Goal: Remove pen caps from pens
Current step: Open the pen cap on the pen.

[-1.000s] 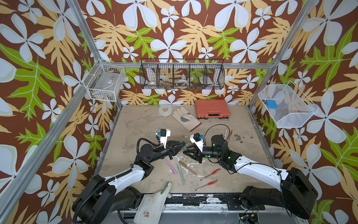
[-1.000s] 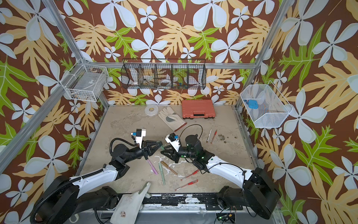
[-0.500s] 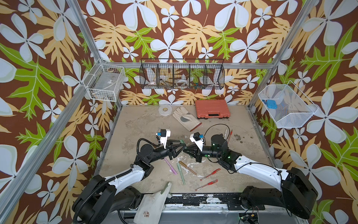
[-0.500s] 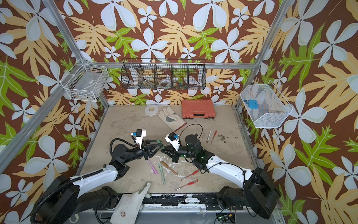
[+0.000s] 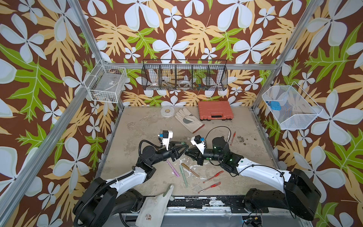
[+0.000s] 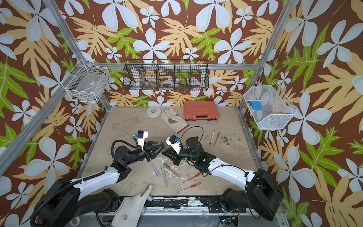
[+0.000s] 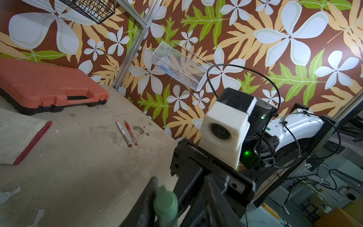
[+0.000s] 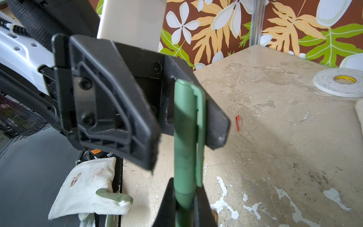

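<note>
Centre of frame, both top views: the two arms meet nose to nose above the tan, paint-flecked worktop (image 5: 137, 133). The right pincer (image 5: 189, 153) is clamped on the barrel of the matte dark green pen (image 8: 184, 137). It holds the pen clear of the surface with the capped end offered into the left pincer (image 5: 182, 150), presumably so one arm anchors the barrel while the other pulls. The left pincer stands part-open around the dark green clip cap (image 8: 183, 102). Right wrist view: cap lies against one finger, clear gap to the other, so no grip. Cap looks seated; pull not yet made, by my reading. Lower centre, loose on the worktop: slim pink pen (image 5: 172, 169), pale green pen (image 5: 183, 177), brown pen (image 5: 190, 170), a red gel pen (image 5: 213, 176), and a second red gel pen (image 5: 209, 187) below it. Right of centre, a white marker (image 5: 228, 136) and a red pen (image 5: 233, 138) lie side by side. Which of these are capped, cannot tell. Containers: black wire basket (image 5: 184, 60), compartmented, upper centre on the back wall, holds tape rolls and oddments too small to name. White wire basket (image 5: 102, 96), upper left, holds something flat and clear. White mesh basket (image 5: 298, 121), right edge, holds one blue object (image 5: 273, 105). Orange plastic tool case (image 5: 215, 110), back of the worktop, is closed, contents hidden.
</note>
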{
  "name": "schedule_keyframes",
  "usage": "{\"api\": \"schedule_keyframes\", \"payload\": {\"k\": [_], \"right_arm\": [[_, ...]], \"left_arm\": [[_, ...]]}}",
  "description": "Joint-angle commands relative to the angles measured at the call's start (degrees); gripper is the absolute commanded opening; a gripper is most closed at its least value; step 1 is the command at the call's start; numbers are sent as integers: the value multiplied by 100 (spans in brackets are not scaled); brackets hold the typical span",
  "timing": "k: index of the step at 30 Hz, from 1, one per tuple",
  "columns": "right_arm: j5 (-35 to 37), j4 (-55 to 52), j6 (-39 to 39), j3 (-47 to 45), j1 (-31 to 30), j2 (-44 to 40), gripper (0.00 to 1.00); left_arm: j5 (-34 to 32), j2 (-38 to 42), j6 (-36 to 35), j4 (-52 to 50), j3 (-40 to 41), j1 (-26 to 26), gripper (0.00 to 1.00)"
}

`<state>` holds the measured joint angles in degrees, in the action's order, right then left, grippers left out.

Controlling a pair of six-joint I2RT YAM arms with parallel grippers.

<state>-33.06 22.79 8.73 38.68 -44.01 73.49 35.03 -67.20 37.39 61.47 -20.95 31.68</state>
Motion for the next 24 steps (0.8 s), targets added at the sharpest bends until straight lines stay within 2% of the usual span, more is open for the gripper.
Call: {"api": "schedule_keyframes", "payload": {"k": [1,11,16,24], "right_arm": [[-52,68,-100,-8,-18,-56,0],[7,-32,-144,18,-11,-88,0],[266,-83,-223,0,-99,-103,0],[1495,-566,-625,254,-612,28,0]], "left_arm": [[79,-13,7,185,-37,13,29],[22,5,5,194,-11,13,0],[-97,111,85,306,79,12,0],[-518,447,53,-157,63,6,0]]}}
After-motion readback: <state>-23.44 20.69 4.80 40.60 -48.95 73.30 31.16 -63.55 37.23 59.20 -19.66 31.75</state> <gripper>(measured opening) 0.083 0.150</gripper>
